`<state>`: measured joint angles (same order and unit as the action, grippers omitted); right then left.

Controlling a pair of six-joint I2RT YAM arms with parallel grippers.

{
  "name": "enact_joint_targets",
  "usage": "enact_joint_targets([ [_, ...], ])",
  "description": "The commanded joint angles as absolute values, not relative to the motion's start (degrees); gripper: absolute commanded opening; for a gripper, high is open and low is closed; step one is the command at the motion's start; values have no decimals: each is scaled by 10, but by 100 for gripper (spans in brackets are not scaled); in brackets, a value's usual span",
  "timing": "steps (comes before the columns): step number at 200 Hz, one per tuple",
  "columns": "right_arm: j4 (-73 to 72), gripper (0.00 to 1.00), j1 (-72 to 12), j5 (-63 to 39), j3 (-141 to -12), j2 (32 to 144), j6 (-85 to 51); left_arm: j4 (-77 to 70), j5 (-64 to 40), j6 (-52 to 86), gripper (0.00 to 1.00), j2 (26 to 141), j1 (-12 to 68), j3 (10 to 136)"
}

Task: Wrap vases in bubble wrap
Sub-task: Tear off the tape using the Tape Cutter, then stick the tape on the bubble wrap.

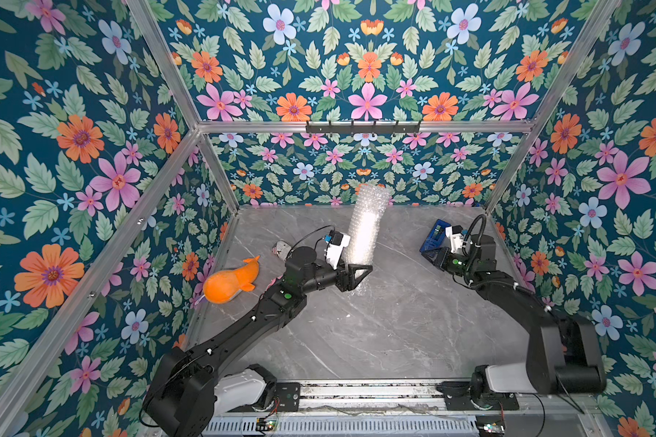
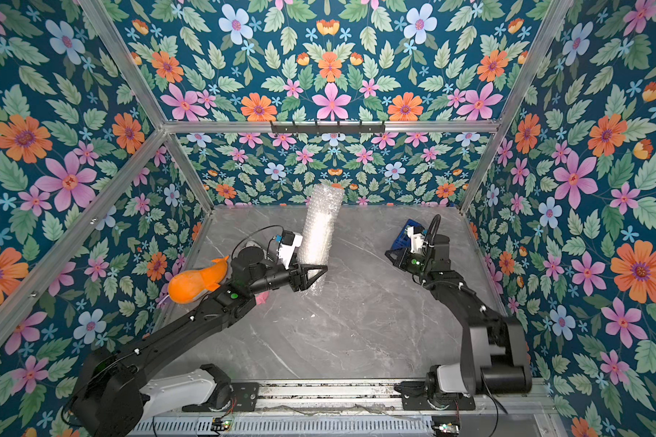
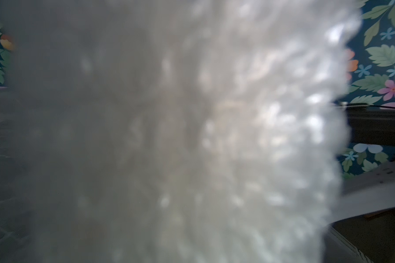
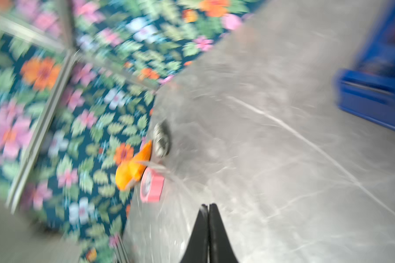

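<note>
Reaching in from the near rail, both black arms stretch over the grey, marble-veined tabletop [image 1: 394, 333]. The left gripper [image 1: 362, 273] [image 2: 317, 273] is clamped on the lower part of the bubble wrap [image 1: 366, 227] [image 2: 320, 223], a clear, glossy sheet rolled into a long tube near the tabletop's middle. The tube stands on end, its long axis running upward with the open upper end leaning slightly far and right. The gripper hides whether the crumpled lower end touches the tabletop. A whitish core [image 1: 362, 236] shows through the bubbles, but no ribs or rim can be made out, so whether it is the vase cannot be told. In the left wrist view the wrap [image 3: 192, 136] fills almost everything as a pale blur. At the left edge lie a soft orange plush fish [image 1: 232, 280] and a pink tape roll [image 4: 152, 186], with a black-and-white printed cylinder [image 1: 281, 249] just behind, half hidden by the arm. Farther right, the right gripper [image 4: 208, 208] has its pointed fingers pressed together on nothing, beside a blue plastic crate [image 4: 374, 91], smeared by blur.
</note>
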<state>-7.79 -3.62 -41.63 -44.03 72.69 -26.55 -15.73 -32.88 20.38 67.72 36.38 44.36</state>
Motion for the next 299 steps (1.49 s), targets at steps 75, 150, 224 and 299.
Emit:
enact_joint_targets([
  [75,276,0,-248,-456,-571,546,35,14,-265,81,0,715,402,509],
  [150,378,0,-294,-466,-661,671,55,40,-220,50,0,724,443,536],
  [224,392,0,-295,-423,-690,720,37,47,-192,36,0,727,473,549],
  [299,345,0,-295,-394,-684,734,-11,35,-183,41,0,735,500,547],
])
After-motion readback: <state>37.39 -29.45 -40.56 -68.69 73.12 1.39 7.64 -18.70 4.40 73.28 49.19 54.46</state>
